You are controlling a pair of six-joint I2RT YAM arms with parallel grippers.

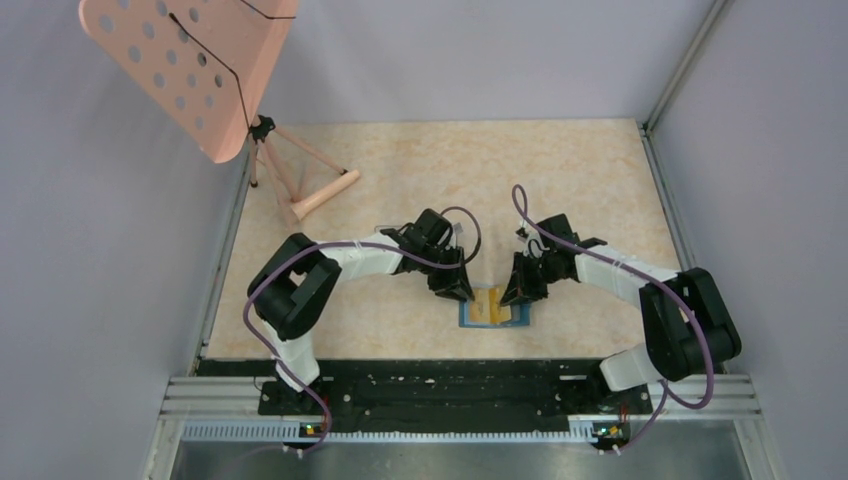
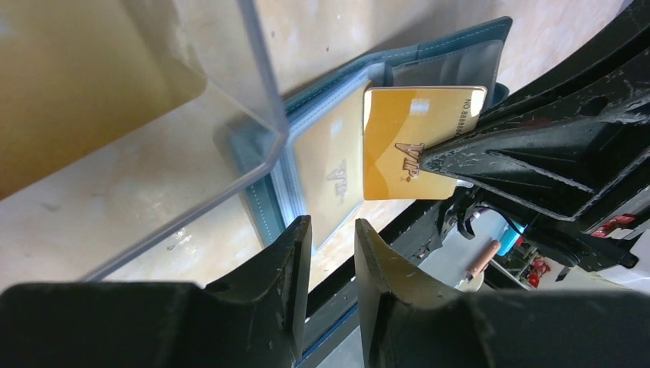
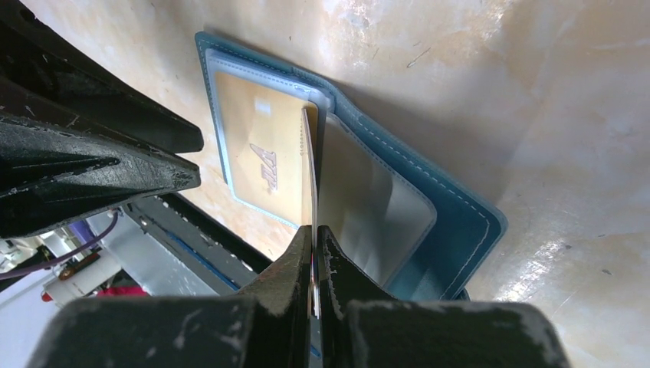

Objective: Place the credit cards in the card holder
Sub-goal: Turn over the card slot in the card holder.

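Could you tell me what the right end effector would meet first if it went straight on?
Most likely the open card holder: the right end effector, shut on the orange-yellow card, aims that card's edge at the holder's inside near the fold, beside a pocketed card. Depth is unclear.

Orange-yellow card (image 2: 414, 142) reads "VIP" (number begins "NO 8888").

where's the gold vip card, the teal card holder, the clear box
gold vip card (image 2: 410, 130): left wrist view, face
teal card holder (image 3: 460, 230): right wrist view, cover edge
clear box (image 2: 192, 115): left wrist view, side wall
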